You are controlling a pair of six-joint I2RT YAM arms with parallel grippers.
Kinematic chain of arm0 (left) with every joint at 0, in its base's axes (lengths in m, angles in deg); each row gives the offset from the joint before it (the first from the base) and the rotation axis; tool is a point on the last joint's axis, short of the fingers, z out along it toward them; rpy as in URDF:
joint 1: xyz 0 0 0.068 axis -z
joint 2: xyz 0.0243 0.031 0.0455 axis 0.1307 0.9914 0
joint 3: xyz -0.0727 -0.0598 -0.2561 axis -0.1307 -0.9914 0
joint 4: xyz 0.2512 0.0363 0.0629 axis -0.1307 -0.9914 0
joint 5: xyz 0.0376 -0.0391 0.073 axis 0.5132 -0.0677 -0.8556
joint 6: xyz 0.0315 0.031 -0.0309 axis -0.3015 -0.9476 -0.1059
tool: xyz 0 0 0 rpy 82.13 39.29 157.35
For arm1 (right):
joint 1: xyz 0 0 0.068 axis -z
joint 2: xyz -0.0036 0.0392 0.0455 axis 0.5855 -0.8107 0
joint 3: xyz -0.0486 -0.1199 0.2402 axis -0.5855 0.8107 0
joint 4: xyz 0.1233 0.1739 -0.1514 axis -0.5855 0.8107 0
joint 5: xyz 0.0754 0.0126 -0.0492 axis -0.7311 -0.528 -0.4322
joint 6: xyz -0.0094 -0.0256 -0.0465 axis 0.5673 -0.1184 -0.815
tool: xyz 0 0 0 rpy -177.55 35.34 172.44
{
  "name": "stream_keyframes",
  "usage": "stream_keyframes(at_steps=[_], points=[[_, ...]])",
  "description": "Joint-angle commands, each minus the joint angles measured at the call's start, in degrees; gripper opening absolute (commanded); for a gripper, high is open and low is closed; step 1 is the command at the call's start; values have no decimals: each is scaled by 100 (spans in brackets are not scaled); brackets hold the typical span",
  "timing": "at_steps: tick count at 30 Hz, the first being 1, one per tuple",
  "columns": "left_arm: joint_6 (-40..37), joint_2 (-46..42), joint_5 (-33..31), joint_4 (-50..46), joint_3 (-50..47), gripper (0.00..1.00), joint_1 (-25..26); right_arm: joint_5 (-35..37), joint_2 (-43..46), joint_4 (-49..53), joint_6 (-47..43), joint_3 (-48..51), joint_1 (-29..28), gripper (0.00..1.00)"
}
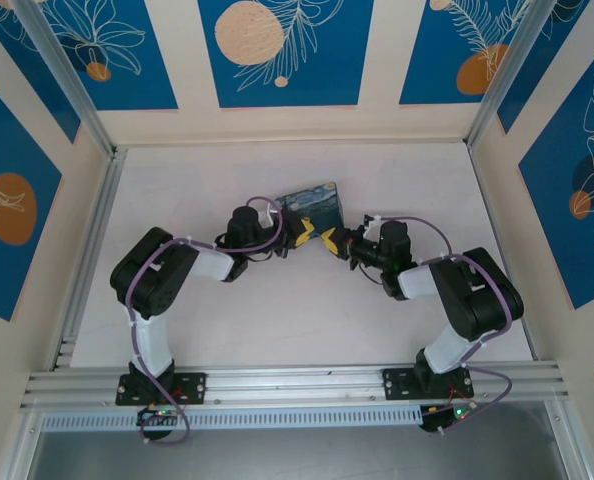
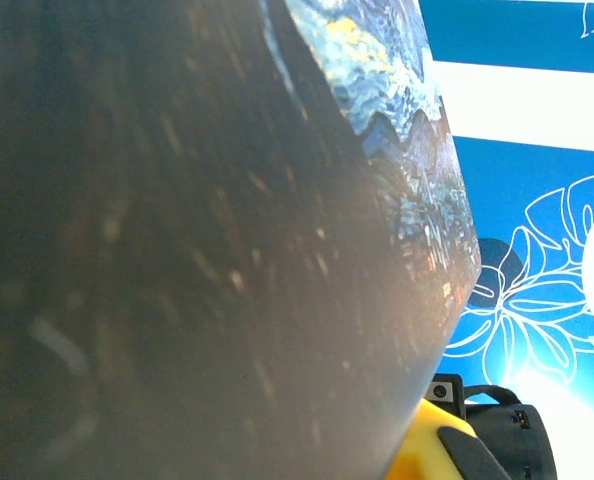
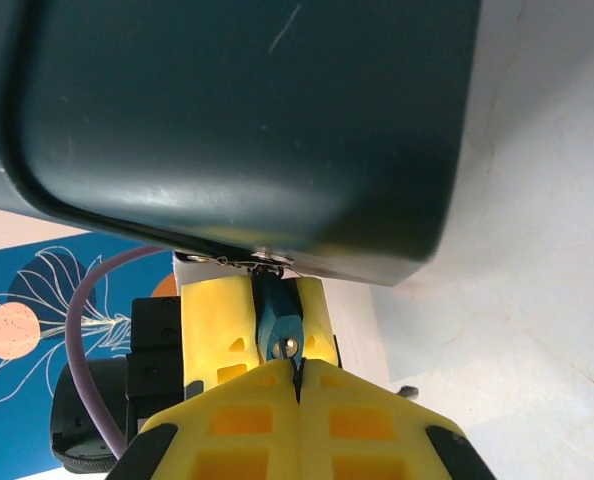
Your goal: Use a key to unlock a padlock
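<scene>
The painted blue-and-yellow box (image 1: 313, 203) stands at mid-table, and both grippers meet at its front. A tiny blue padlock (image 3: 275, 318) hangs from the silvery hasp (image 3: 267, 262) on the box's dark front side. My left gripper (image 1: 299, 236) is shut on it, one yellow finger (image 3: 215, 320) on each side of its body. My right gripper (image 3: 297, 368) is shut on the key (image 3: 297, 374), a thin dark sliver between its fingertips. The key's tip is at the padlock's silvery keyhole (image 3: 290, 346). In the left wrist view the box (image 2: 207, 240) is a close blur, with a yellow finger (image 2: 432, 452) at the bottom right.
The white tabletop (image 1: 307, 320) stretches between the grippers and the arm bases. An aluminium rail (image 1: 297, 382) runs along the near edge and another (image 1: 89, 245) up the left side. Blue-patterned wall panels (image 1: 277, 50) close the back and sides.
</scene>
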Motion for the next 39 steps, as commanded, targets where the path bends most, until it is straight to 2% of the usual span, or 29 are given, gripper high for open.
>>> stream_keyframes(at_steps=[1, 14, 22, 26, 32, 39], points=[[-152, -213, 38, 270, 64, 0, -4, 2, -114, 30, -110, -196, -58, 0], [-58, -230, 8, 426, 45, 0, 33, 120, -280, -70, -4, -262, -118, 0], [488, -104, -281, 1163, 22, 0, 332, 363, -784, -1101, 410, -285, -242, 0], [693, 7, -317, 1374, 122, 0, 510, 296, -971, -1170, 254, -375, -187, 0], [506, -79, -262, 972, 129, 0, 530, 83, -1017, -891, 134, -502, 21, 0], [6, -32, -242, 463, 196, 0, 608, 48, -1109, -692, 440, -991, -250, 0]])
